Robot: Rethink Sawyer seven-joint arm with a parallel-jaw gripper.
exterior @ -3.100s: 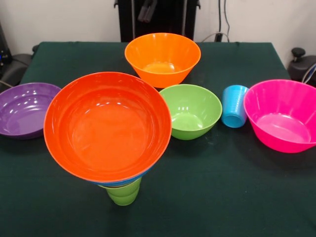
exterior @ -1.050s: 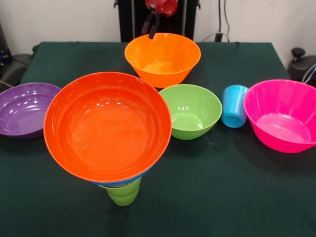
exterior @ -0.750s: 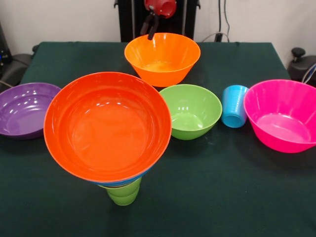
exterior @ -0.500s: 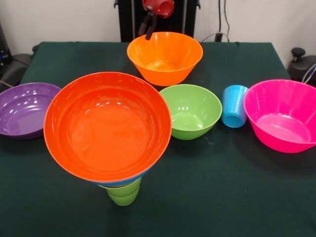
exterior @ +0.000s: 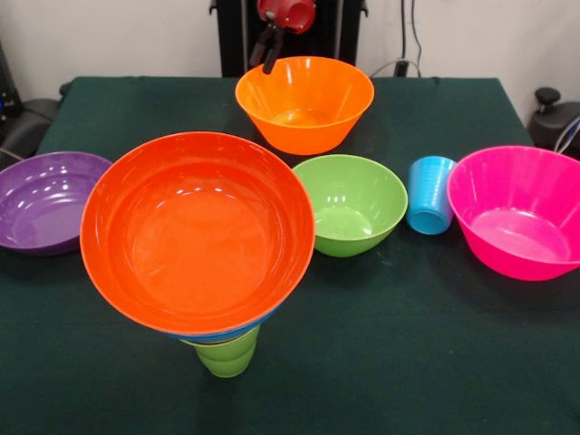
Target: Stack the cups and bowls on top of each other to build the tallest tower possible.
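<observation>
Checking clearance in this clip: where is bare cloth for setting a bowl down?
Free: the front right of the table, below the green bowl and pink bowl. Crowded: the middle row, from purple bowl to pink.
</observation>
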